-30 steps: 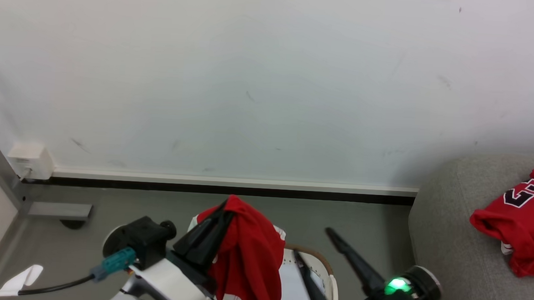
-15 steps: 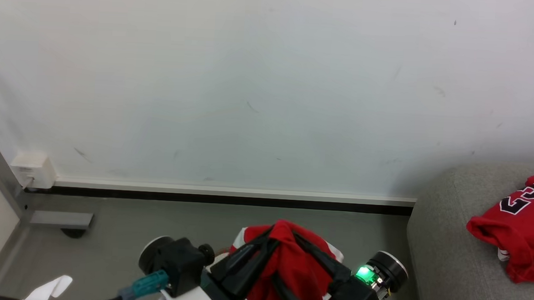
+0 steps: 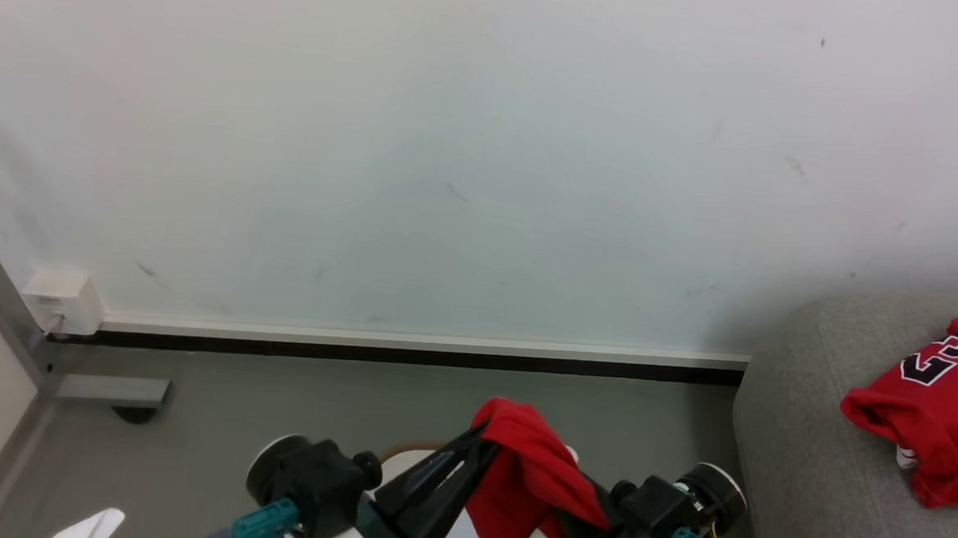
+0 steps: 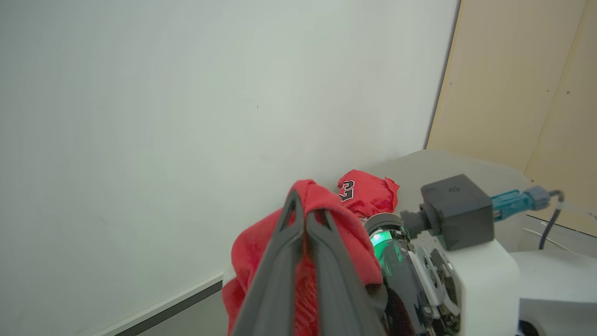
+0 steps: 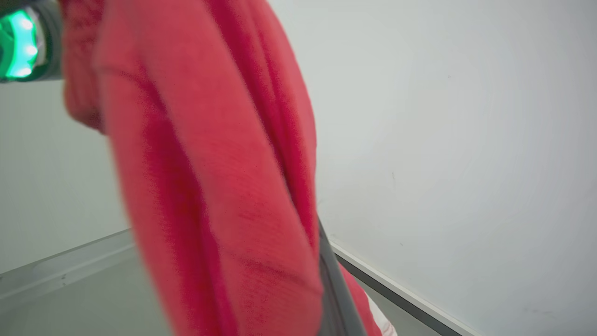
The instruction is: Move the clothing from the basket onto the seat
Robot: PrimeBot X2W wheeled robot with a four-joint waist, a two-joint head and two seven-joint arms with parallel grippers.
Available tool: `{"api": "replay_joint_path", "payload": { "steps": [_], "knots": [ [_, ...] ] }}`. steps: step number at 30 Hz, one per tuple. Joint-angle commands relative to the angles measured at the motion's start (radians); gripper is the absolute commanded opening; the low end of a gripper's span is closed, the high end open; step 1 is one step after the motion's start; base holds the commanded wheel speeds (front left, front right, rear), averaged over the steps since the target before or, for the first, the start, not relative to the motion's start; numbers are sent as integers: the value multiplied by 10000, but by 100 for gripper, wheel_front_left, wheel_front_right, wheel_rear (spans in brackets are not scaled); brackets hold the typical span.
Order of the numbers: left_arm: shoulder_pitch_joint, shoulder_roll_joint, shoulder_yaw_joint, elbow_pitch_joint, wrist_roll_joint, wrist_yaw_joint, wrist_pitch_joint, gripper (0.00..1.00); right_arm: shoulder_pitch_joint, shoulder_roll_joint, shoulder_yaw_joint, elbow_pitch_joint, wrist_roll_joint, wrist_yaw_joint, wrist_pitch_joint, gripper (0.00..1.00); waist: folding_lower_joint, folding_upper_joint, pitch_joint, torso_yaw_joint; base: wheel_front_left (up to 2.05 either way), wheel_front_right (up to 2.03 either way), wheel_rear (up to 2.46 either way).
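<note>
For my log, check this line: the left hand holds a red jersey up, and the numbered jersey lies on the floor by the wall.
One thing is wrong: the numbered jersey lies on the grey sofa, as the head view shows. The rest holds: the left hand is shut on a red jersey and holds it up.

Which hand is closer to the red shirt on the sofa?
Right. The right hand sits toward the numbered shirt on the sofa, partly under a second shirt; the left hand, clamping that one, is farther off.
</note>
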Motion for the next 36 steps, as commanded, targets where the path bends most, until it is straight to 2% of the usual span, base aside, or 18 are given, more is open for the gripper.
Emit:
{"api": "replay_joint_path", "payload": {
  "steps": [1, 9, 25, 30, 36],
  "knots": [
    [187, 29, 44, 97, -34, 49, -123, 100, -140, -47, -180, -9, 64, -26, 4, 0, 0, -1, 61, -71, 0, 0, 0],
    [295, 13, 131, 710, -49, 51, -655, 100, -191, -124, -1541, -546, -371, -26, -1, 0, 0, -1, 433, -821, 0, 0, 0],
    [181, -193, -171, 1212, 78, -287, -1321, 100, 276, -288, -3234, -2083, -1364, -26, 465, 0, 0, -1, 1529, -3670, 0, 0, 0],
    [8, -184, -252, 1166, 184, -340, -1368, 100, 253, -238, -3923, -2572, -1831, -26, 655, 0, 0, -1, 2003, -3989, 0, 0, 0],
    [-342, 217, -143, 814, 303, -548, -1312, 100, -916, -93, -5163, -3294, -2629, -26, 947, 0, 0, -1, 3302, -3862, 0, 0, 0]
  ]
}}
